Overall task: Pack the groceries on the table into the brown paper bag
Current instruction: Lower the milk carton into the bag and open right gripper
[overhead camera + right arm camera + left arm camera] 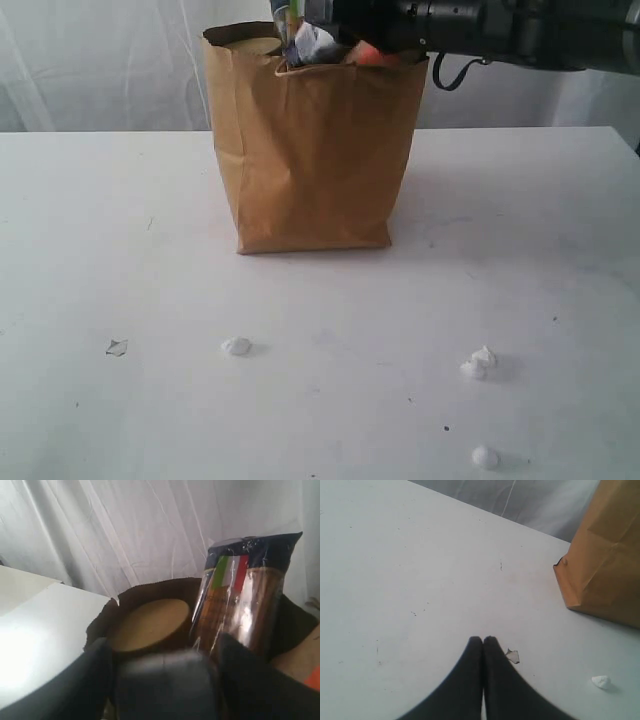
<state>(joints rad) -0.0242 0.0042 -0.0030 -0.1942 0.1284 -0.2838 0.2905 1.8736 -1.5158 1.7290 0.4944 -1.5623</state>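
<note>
1. Exterior view: the brown paper bag (310,150) stands upright in the middle of the table (120,230). No groceries show on the tabletop, only white crumbs (237,346).
2. The right arm reaches over the bag mouth. The right gripper (165,652) hangs in the opening, jaws set apart, with a dark rounded thing (165,690) between them. Gripped or let go: cannot tell.
3. Inside, the gold-lidded jar (150,622) sits low. The spaghetti packet (240,595) stands upright, likely too long to lie flat.
4. The left gripper (483,641) is high over bare table near the bag, jaws pressed together and empty. Parked out of the way, I judge.
</note>
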